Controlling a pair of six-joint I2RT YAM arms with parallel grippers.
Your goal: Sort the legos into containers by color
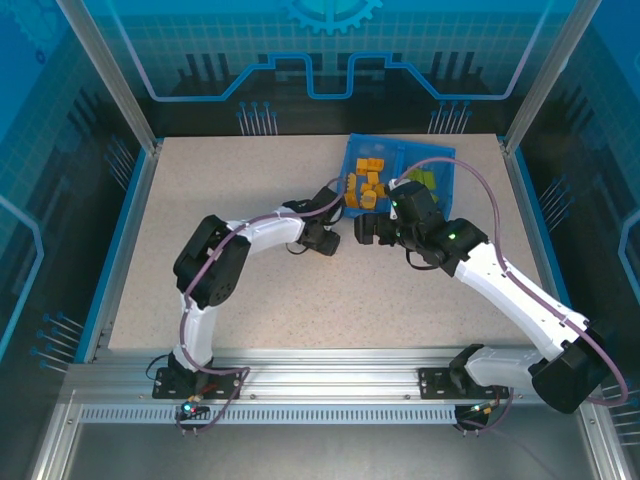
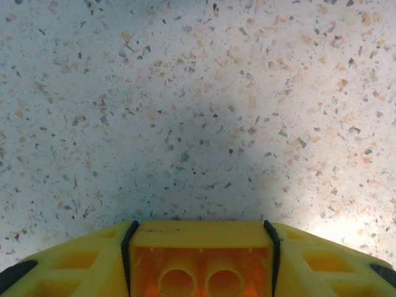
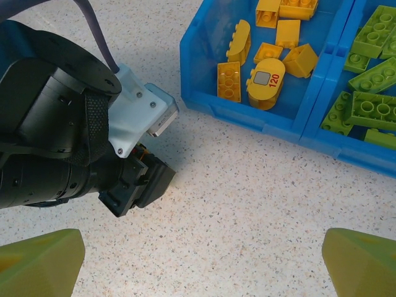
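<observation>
My left gripper [image 2: 200, 232] is shut on a yellow lego [image 2: 201, 263], its hollow underside facing the camera, just above the speckled table. From above, the left gripper [image 1: 325, 241] is a little left of the blue tray [image 1: 400, 140]. In the right wrist view, the tray's left container [image 3: 247, 114] holds several yellow legos [image 3: 266, 80]. Past the divider [image 3: 328, 68], the right container holds several lime green legos [image 3: 371, 108]. My right gripper [image 3: 201, 266] is open over bare table in front of the tray, with nothing between its fingers, and faces the left gripper [image 3: 133, 185].
The two wrists nearly meet at mid-table, the right gripper [image 1: 368, 228] just beside the left one. The tray lies at the back right of the table. Metal posts and glass walls enclose the table's sides and back.
</observation>
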